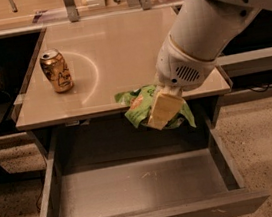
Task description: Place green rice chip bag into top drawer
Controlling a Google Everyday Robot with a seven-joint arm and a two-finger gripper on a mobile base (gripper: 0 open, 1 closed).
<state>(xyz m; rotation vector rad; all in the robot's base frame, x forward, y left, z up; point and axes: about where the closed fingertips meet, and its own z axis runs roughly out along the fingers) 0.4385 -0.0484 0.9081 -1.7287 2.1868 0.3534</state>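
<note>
Gold can (56,70) is standing upright on the left of the desk (117,47). It is showing dark line art on its side, and no wording on it is reading clearly. Top drawer (137,186) is sitting pulled open below the desk's front edge, its grey floor facing up. Green rice chip bag (132,112) is hanging at the desk's front edge, right of centre, partly over the open drawer and not touching its floor. An orange patch is showing on the bag, but the lettering isn't legible. End effector (163,112) is clamping the bag from the right, one pale finger (165,107) lying across its front. The white arm (206,35) is reaching in from the upper right.
</note>
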